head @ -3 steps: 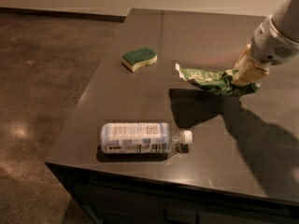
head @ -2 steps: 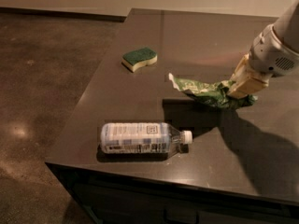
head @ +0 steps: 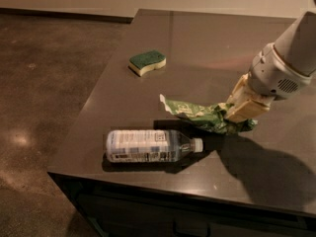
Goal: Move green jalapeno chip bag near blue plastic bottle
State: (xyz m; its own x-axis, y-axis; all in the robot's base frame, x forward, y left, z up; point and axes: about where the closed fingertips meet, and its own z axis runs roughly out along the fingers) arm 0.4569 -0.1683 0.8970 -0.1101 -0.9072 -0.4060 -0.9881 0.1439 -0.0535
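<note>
The green jalapeno chip bag [head: 200, 115] is crumpled, with a white edge at its left end. It hangs just above the dark table, right of the middle. My gripper [head: 236, 116] comes in from the upper right and is starting to open at the bag's right end. The blue plastic bottle [head: 148, 145] lies on its side near the table's front edge, white cap pointing right. The bag's left tip is just above and behind the bottle's cap end.
A green-topped yellow sponge [head: 147, 62] lies toward the back left of the table [head: 207, 43]. The table's left and front edges drop to a brown polished floor [head: 44, 93]. My arm's shadow falls on the table at the front right.
My gripper has carried the chip bag forward and to the left, down toward the bottle. The bottle and the sponge have not moved.
</note>
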